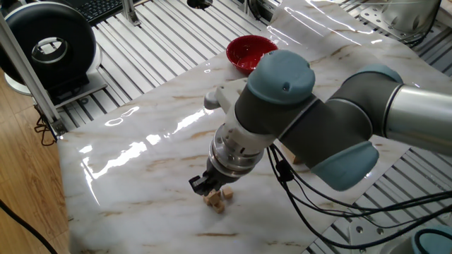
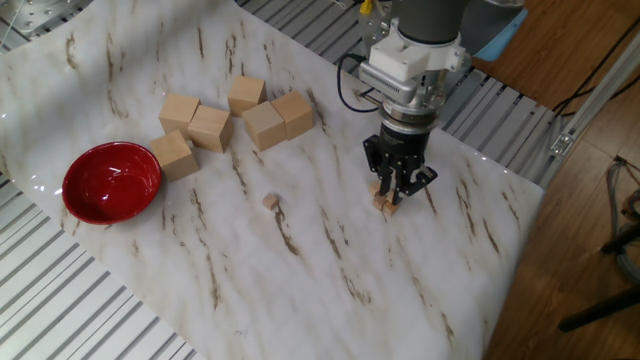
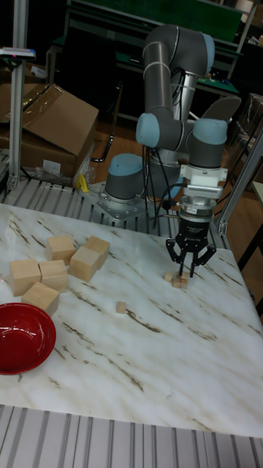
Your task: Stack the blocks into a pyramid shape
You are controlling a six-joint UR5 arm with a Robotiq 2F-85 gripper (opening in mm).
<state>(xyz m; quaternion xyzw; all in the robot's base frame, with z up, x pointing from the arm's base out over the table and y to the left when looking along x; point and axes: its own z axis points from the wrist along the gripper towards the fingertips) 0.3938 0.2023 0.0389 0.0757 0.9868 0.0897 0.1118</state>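
The fingers (image 2: 392, 190) hide part of the blocks (image 1: 218, 200), so any grip cannot be told.
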